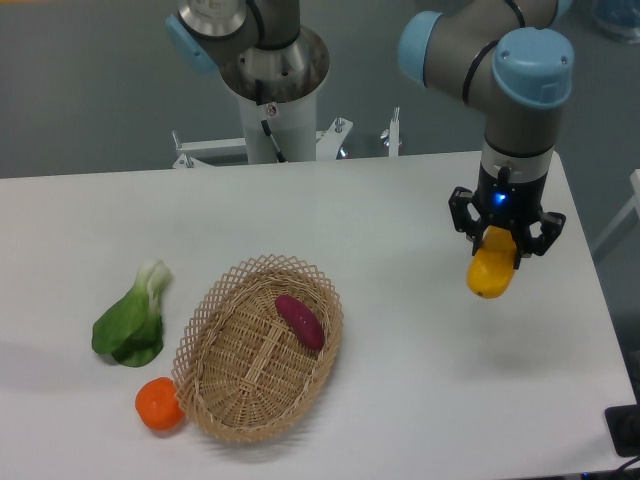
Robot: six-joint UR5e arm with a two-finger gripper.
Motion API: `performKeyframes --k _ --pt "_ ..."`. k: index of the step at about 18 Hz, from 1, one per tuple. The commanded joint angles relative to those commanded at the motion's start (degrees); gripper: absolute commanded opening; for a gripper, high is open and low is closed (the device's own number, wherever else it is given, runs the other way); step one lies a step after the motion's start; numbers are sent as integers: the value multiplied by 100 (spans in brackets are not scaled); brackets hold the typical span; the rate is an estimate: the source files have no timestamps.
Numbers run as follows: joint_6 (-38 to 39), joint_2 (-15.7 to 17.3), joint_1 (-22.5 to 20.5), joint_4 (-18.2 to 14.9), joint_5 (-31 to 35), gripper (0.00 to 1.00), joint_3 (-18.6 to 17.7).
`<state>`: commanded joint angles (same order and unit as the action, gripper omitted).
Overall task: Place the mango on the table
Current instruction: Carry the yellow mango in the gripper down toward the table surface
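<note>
The yellow mango [489, 275] hangs in my gripper [503, 246] at the right side of the white table [400, 210]. The gripper's black fingers are shut on the mango's upper end, and the fruit is held a little above the tabletop, with its shadow on the surface below and to the right. The arm comes down from the upper right.
An oval wicker basket [222, 400] stands at the front middle with a purple sweet potato [300, 320] in it. An orange fruit [159, 404] lies at the basket's left. A green leafy vegetable [131, 322] lies farther left. The table's right edge is close to the gripper.
</note>
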<state>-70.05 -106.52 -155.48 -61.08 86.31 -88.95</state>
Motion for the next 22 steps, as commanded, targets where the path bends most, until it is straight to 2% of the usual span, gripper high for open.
performKeyframes --k 9,11,16,20,22 --pt "79 -26 9 17 -97 34 -9" --pt "289 -96 44 70 -88 34 9" --pt "1368 -412 307 799 -123 34 -9" --pt "2055 -877 536 1308 -271 34 131" --pt "2441 -1194 641 1537 -535 38 298"
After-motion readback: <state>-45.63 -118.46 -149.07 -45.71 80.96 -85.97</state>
